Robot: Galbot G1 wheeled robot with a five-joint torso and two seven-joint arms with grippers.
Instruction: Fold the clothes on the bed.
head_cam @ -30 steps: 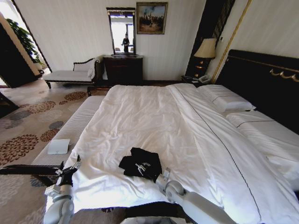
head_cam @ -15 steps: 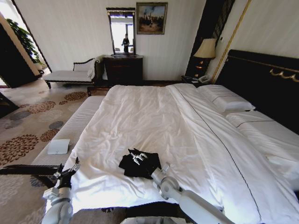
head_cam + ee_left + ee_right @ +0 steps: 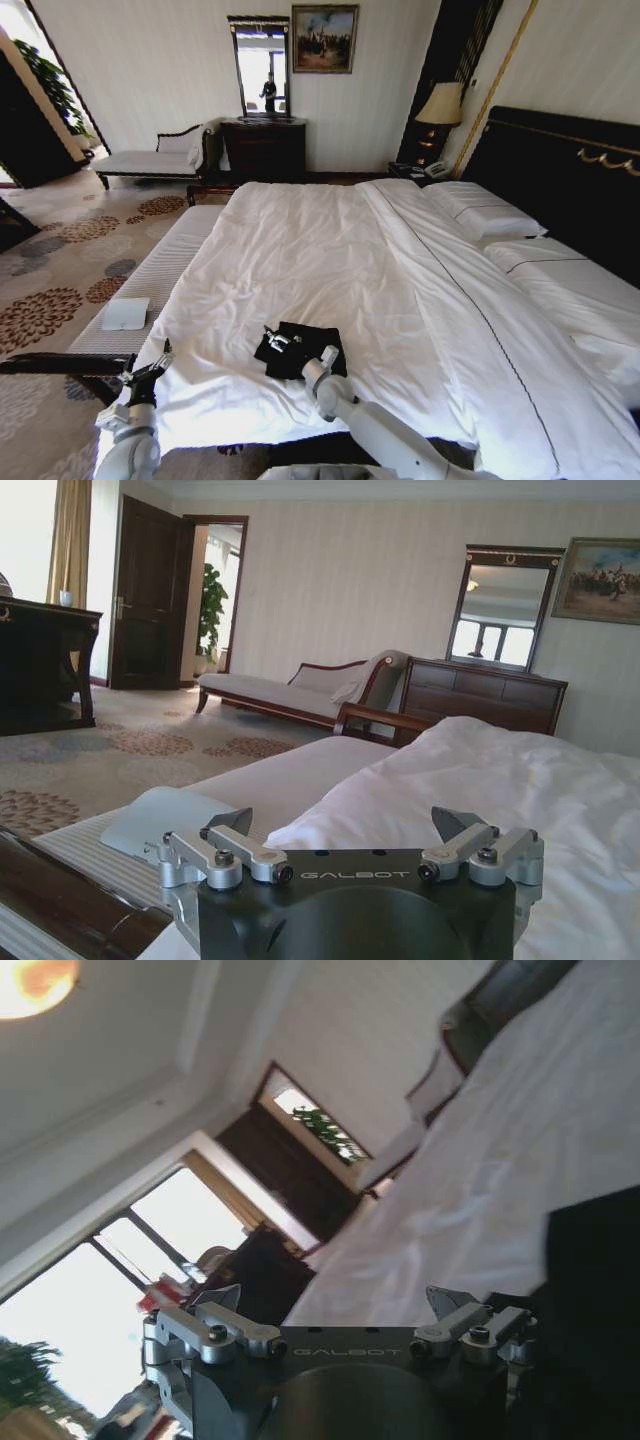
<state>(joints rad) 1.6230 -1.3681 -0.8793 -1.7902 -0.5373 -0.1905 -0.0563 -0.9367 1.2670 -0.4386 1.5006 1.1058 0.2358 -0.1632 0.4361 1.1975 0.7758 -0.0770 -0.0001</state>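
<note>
Here the black T-shirt lies folded into a flat, compact shape near the foot edge of the bed, on the white duvet, and the right gripper sits over its left part, the arm reaching in from below. In the right wrist view the gripper has its jaws spread wide apart with nothing between them; the black cloth lies just beside one fingertip and past it, not in the gap. The head view shows the shirt whole, while the wrist view gives only a dark edge of it against the duvet, plus a ceiling light and bright windows. The left gripper hangs off the bed's left corner, well apart from the shirt; the left wrist view shows its jaws apart and empty, facing along the duvet edge toward a chaise bench and a dark dresser under a mirror. A patterned carpet covers the floor, a white bench runs along the bed's foot, and a lamp stands by the dark headboard.
</note>
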